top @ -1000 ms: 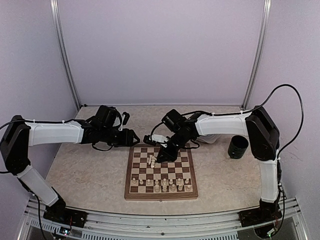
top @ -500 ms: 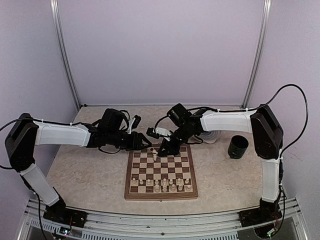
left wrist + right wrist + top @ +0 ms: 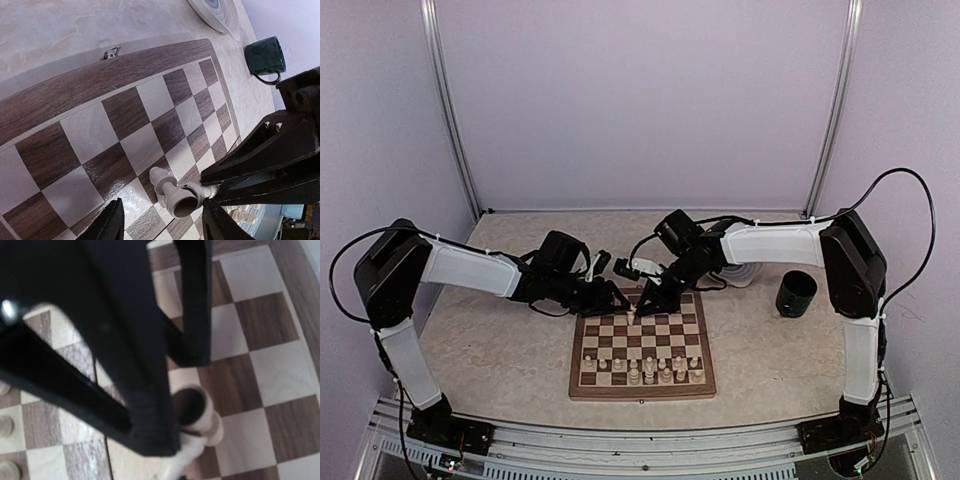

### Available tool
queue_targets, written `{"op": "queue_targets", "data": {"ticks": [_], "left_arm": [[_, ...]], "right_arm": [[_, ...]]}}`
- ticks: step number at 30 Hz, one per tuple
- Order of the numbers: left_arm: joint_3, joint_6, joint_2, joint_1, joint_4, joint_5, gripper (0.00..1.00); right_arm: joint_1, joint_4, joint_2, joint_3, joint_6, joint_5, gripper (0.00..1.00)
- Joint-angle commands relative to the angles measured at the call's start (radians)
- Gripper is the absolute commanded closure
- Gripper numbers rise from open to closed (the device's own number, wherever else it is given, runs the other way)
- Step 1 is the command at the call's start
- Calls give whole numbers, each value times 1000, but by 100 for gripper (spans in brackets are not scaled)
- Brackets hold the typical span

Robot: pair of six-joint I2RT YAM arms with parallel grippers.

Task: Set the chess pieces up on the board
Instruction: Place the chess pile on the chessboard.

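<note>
The board (image 3: 642,345) lies between my arms, with several chess pieces (image 3: 650,372) standing on its two near rows. My right gripper (image 3: 642,308) is shut on a pale chess piece (image 3: 175,192) and holds it tilted just above the far squares. In the right wrist view that piece's hollow base (image 3: 197,412) shows beside my dark fingers (image 3: 150,405). My left gripper (image 3: 617,298) hovers low over the board's far edge, just left of the middle. It is open, and its fingertips (image 3: 112,225) flank the held piece without touching it.
A dark green mug (image 3: 796,293) stands on the table right of the board, also in the left wrist view as the mug (image 3: 265,56). A round grey-ringed plate (image 3: 740,272) lies behind the board's far right corner. Both arms crowd the far edge.
My left arm has swung right to the board's far edge. My right gripper still holds the piece over the far rows.
</note>
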Motion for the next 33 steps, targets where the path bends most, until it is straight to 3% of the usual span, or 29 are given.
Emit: {"op": "queue_targets", "data": {"ticks": [1,8,19,30,33], "left_arm": [[39,-26,36,-10,38,19,48],[35,-46,58,6,41,11,51],[30,-25,62,13,48,21,51],[-81,215,-119,-14,79,-147,47],[-155,304,-197,-49,163,-181,46]], "right_arm": [[-2,7,-60,-17,-20,-20,98],[-2,-14,-134,-38,-58,-73,98],[-2,-19,-151,-77,-82,-33,98],[-11,-59,-85,-29,-87,-46,98],[-15,-68,-78,-26,-93,-42,97]]}}
